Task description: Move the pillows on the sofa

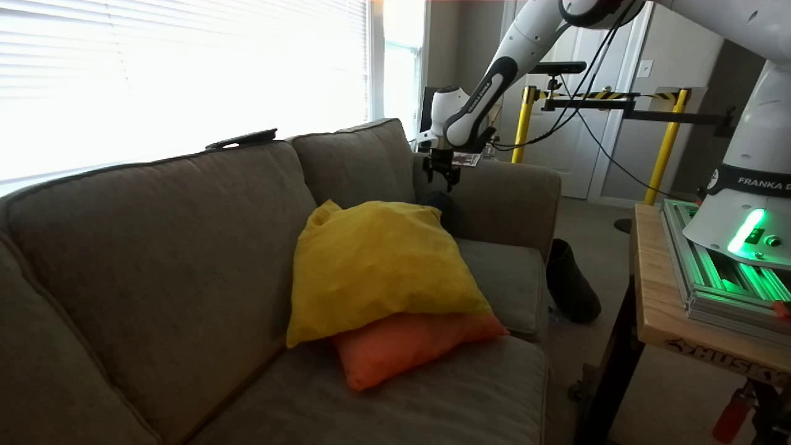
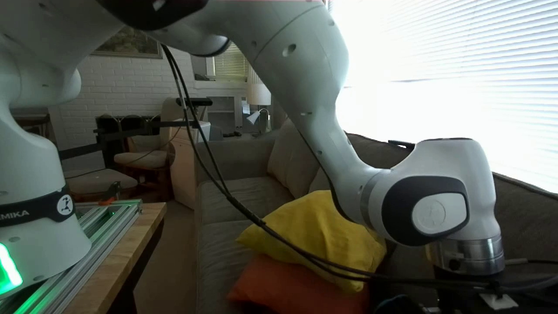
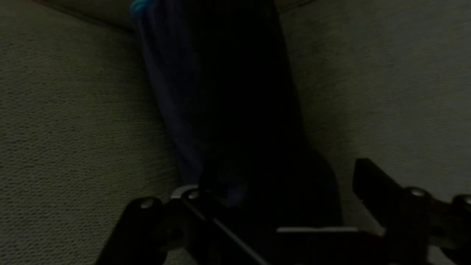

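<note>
1. Wrist view: my hand point(image 3: 284, 176) stands spread, pinching nothing, above a dark thing point(image 3: 239, 95) whose nature I cannot tell.
2. Below and beside my hand, on the side away from the armrest point(image 1: 503, 201), the yellow pillow point(image 1: 377, 272) lies over the orange pillow point(image 1: 417, 345) on the sofa point(image 1: 284, 402).
3. Closing here would probably catch the dark thing rather than a pillow; pinching the yellow pillow too deep may drag the orange pillow along, since they overlap.
4. The yellow pillow looks squarish, with no clear long axis; the orange pillow's axis is hidden beneath it. Each points a corner away from my hand.
</note>
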You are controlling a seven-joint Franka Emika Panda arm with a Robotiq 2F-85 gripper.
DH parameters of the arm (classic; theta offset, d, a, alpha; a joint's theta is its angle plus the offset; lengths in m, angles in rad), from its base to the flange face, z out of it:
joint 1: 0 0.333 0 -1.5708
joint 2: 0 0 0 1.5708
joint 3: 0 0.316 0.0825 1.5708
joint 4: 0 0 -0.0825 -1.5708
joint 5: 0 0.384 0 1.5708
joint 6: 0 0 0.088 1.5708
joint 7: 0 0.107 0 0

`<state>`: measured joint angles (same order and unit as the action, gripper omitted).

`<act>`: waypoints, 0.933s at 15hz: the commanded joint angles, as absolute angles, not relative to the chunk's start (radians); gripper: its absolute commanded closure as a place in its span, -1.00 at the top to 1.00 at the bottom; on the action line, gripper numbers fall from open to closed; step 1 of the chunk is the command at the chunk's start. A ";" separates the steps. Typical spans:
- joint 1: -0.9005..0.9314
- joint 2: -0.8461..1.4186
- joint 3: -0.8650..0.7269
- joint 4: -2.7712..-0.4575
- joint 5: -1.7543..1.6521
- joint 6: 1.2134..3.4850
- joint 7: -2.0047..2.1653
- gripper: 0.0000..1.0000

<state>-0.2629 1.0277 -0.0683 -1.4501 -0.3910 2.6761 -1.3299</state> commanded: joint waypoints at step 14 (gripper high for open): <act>-0.174 0.697 -0.110 -1.866 -0.397 2.527 -1.142 1.00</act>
